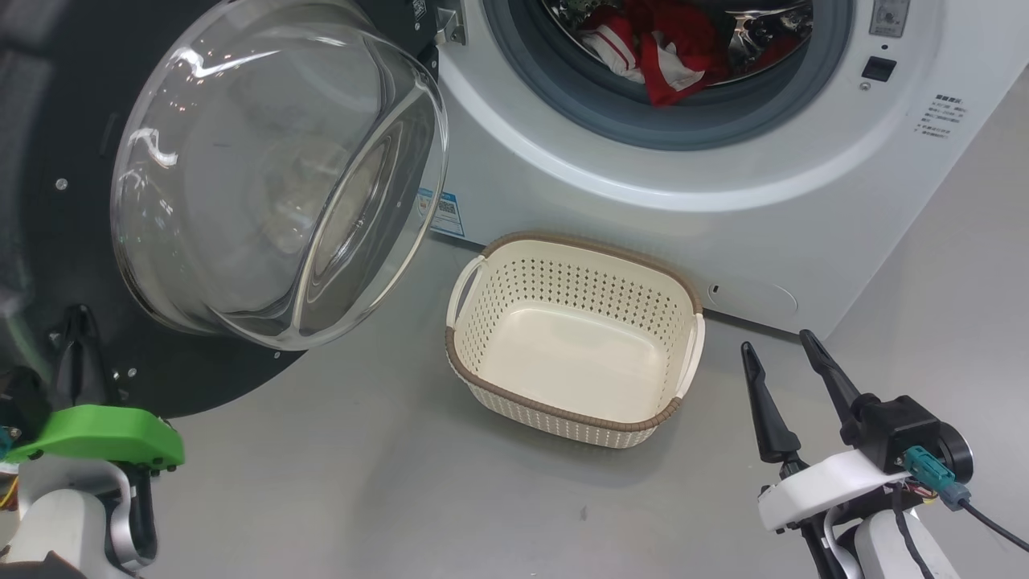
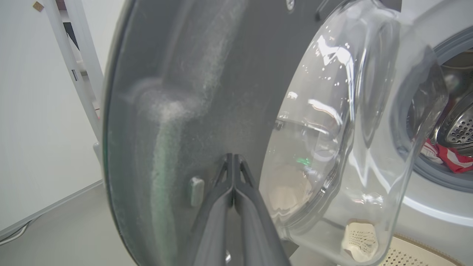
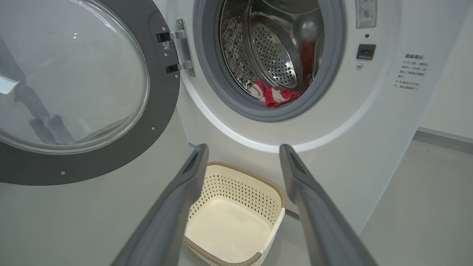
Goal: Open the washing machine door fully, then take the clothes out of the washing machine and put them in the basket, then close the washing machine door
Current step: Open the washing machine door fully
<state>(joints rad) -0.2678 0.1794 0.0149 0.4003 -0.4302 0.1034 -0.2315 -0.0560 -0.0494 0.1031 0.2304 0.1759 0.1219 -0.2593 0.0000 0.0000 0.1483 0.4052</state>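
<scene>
The washing machine door (image 1: 265, 177) stands swung open to the left, its glass bowl bulging toward me. My left gripper (image 2: 233, 157) is shut, its tips pressed against the door's dark inner rim (image 2: 207, 74) beside the bowl; its fingers (image 1: 79, 322) rise at the lower left of the head view. Red and white clothes (image 1: 659, 48) lie in the steel drum of the washing machine (image 1: 643, 201). The cream basket (image 1: 579, 265) stands empty on the floor before it. My right gripper (image 1: 776, 342) hangs open to the right of the basket, holding nothing.
Grey floor (image 1: 362, 482) surrounds the basket. A white wall and a pale frame (image 2: 77, 62) stand behind the open door. The door's hinge (image 3: 177, 48) sits at the left of the drum opening. A white wall (image 3: 451, 74) runs to the right of the machine.
</scene>
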